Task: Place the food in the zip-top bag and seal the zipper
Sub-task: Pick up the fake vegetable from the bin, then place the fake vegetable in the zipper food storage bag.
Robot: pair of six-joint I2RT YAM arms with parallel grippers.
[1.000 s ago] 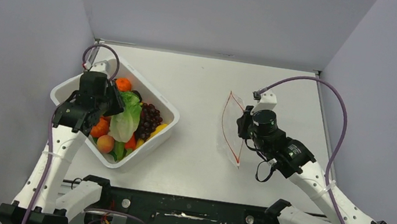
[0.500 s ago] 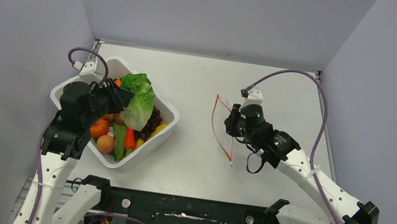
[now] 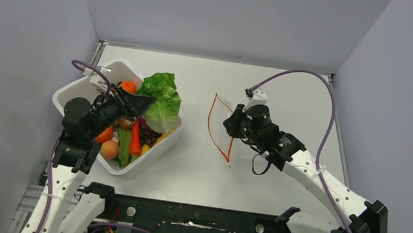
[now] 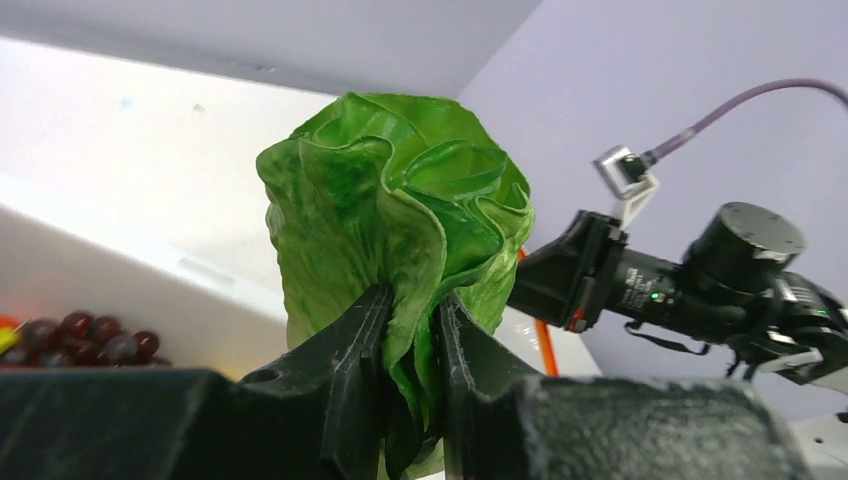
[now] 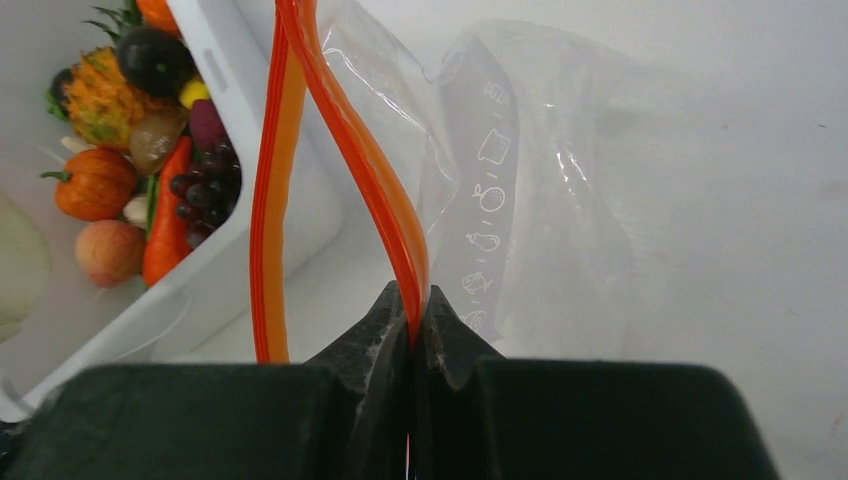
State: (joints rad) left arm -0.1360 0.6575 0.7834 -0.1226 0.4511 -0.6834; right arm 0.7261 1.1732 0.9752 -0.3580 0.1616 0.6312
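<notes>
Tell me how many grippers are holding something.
2: the left gripper clamps the lettuce above the tub; the right gripper pinches the zip-top bag's zipper. Both are visible.

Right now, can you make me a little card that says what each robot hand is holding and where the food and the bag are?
left gripper: shut on the lettuce, lifted over the white tub
right gripper: shut on one side of the zipper of the zip-top bag
bag mouth: open, its two orange strips apart
inside the bag: no food seen
in the tub: grapes, carrot and other toy fruits
</notes>
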